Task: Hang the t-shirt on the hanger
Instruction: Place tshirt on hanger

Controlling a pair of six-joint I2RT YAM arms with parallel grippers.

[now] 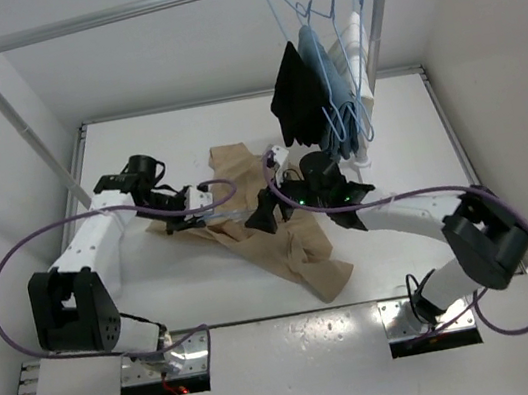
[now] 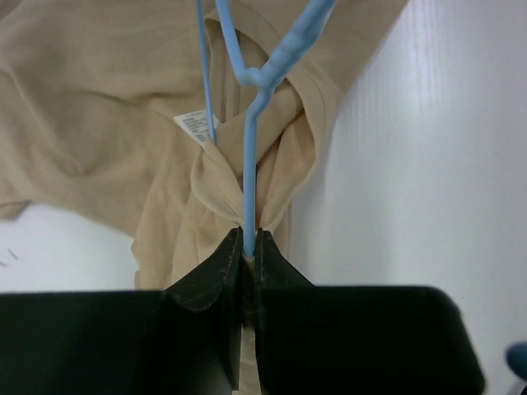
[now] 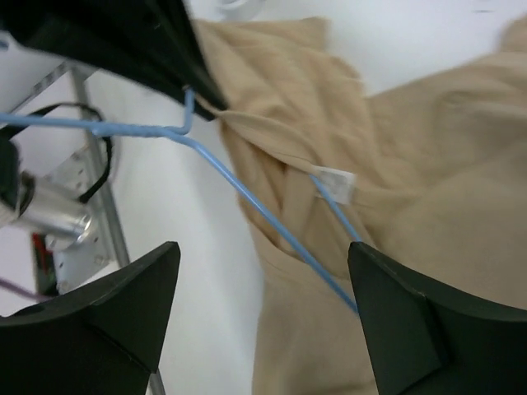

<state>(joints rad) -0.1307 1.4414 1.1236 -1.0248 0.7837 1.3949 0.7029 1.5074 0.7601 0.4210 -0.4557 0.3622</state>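
Though overhead hides it | left fingers [image 2: 204, 284] pinch hanger [image 2: 249, 185] | right fingers [image 3: 111, 317] apart

- Hanger [image 2: 249, 164]: in the left wrist view both wires run off the top edge and the hook is out of frame. The lower end is buried between the closed fingers of the left gripper [image 2: 249, 240]. In the right wrist view one wire leaves the left edge and another slips under the collar. In the top view it is a faint thin line between the grippers.
- T-shirt [image 2: 90, 107]: cut by the top and left edges in the left wrist view, and by the right and bottom edges in the right wrist view.
- Label [image 2: 195, 125]: print too small to read; blurred in the right wrist view.
- Right gripper [image 3: 262, 251]: finger bases cut by the bottom edge.
- Blue blur [image 2: 519, 360], lower right corner: cannot tell what it is.
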